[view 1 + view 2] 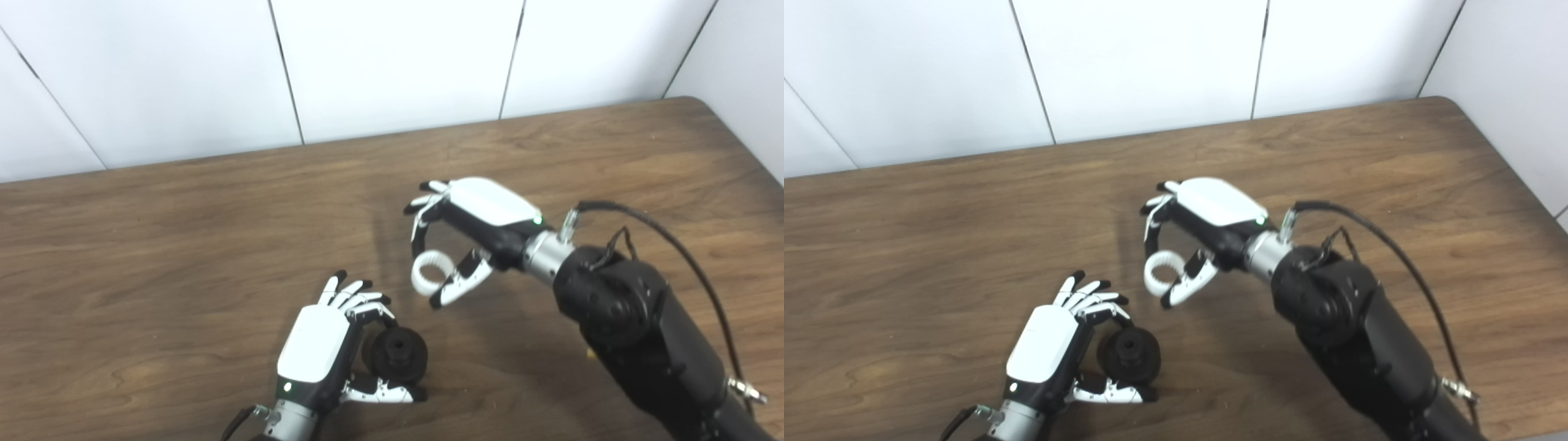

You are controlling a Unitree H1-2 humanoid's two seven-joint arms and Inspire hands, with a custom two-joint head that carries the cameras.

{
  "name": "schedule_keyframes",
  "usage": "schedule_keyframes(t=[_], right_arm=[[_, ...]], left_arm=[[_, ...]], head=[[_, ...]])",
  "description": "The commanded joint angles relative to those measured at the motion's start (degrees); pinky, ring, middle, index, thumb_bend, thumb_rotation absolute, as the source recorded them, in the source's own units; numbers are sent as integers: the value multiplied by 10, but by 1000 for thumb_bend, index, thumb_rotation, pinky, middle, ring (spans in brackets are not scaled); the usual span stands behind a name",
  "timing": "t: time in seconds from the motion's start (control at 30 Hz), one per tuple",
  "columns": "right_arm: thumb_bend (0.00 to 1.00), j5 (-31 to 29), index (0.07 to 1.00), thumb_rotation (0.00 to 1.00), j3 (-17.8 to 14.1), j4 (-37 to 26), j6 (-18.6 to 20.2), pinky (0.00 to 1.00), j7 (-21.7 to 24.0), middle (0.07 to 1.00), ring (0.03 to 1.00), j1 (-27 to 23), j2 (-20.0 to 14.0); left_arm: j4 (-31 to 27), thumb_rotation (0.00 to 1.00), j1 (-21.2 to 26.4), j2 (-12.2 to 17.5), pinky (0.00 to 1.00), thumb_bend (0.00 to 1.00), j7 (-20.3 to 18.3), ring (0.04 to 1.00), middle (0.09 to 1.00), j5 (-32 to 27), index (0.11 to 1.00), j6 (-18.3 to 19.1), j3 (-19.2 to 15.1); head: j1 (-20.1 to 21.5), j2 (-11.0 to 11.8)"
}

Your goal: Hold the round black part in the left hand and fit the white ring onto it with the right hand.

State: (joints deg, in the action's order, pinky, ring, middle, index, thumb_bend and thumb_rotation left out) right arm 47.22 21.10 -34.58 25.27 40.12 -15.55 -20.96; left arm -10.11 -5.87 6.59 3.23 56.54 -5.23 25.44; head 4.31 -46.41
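The round black part sits near the table's front, held between the fingers and thumb of my left hand; its centre hole faces up and to the right. My right hand is shut on the white ring, pinched between thumb and fingers, and holds it in the air above and to the right of the black part, a short gap away. Both also show in the right eye view: the black part, the ring, the left hand and the right hand.
The brown wooden table spreads around both hands. A white panelled wall stands behind it. A black cable loops along my right forearm. The table's right edge runs near the wall corner.
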Motion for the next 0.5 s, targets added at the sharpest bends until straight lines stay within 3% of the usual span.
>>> schedule_keyframes(t=[0.0,0.47], right_arm=[[524,12,483,133,0,-34,-12,1000,0,862,996,-8,7],[524,21,483,132,-2,-95,-17,1000,57,851,1000,19,29]], left_arm=[[-7,53,2,-1,1000,524,-1,882,759,6,483,3,3],[-7,53,9,-4,1000,524,-4,883,759,12,483,15,12]], head=[[-1,-3],[-5,-18]])
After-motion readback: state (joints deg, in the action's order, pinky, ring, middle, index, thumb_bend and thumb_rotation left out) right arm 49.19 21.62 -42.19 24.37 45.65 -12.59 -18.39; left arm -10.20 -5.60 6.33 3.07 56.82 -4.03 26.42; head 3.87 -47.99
